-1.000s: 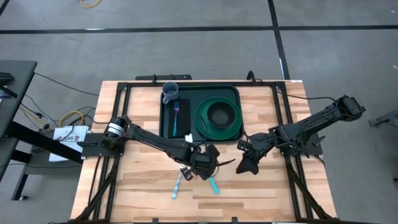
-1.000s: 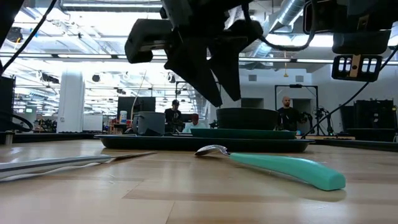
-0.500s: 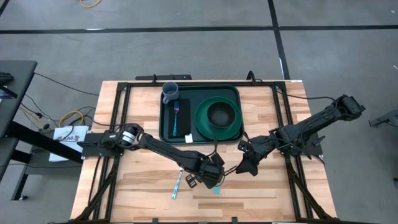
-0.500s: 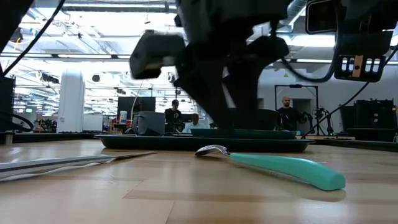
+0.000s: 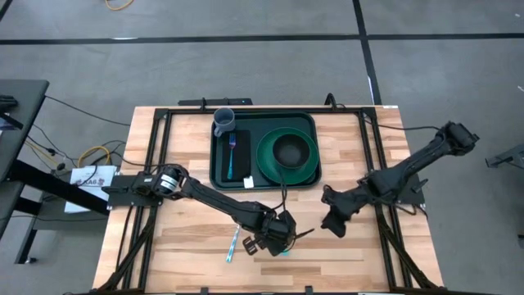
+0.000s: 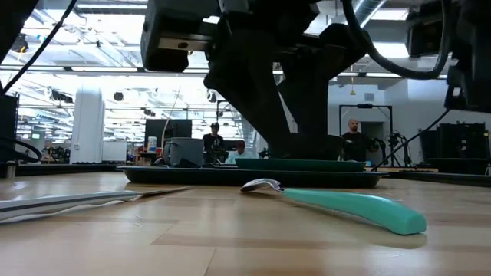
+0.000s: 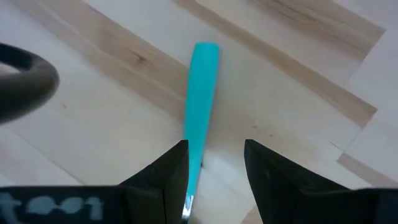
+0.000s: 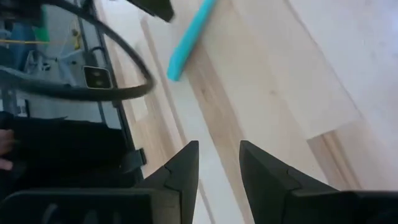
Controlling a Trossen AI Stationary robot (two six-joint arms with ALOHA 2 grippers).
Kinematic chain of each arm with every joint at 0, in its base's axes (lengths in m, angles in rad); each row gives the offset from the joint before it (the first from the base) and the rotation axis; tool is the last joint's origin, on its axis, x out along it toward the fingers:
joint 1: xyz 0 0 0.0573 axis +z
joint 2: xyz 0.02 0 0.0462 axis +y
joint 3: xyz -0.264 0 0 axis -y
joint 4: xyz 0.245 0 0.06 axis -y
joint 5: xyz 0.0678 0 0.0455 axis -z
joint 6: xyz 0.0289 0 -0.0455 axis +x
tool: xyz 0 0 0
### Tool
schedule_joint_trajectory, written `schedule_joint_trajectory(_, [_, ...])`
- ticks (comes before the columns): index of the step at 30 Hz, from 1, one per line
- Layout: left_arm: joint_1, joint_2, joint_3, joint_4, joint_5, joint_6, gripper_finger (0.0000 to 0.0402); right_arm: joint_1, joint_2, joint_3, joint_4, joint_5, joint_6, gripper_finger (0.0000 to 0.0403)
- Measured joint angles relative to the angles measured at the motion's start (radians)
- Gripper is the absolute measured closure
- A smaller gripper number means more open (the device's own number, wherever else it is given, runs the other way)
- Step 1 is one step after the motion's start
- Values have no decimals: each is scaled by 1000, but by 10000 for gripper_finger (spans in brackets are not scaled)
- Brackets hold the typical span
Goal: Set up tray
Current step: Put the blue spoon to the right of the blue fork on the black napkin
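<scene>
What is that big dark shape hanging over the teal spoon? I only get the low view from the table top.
Observer: That is the left gripper. Its wrist view shows the fingers apart, one on each side of the teal spoon handle.
Operator: What sits on the tray behind it?
Observer: From above, the tray holds a grey cup, a fork and a green plate with a dark bowl on it.
Operator: Where is the other arm?
Observer: The right gripper hangs open over bare wood, to the right of the spoon and off the tray.
</scene>
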Motion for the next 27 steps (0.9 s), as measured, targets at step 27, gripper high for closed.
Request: schedule_joint_trajectory(27, [4, 92, 2, 9, 43, 34, 258, 9, -281, 0, -216, 136, 38, 294])
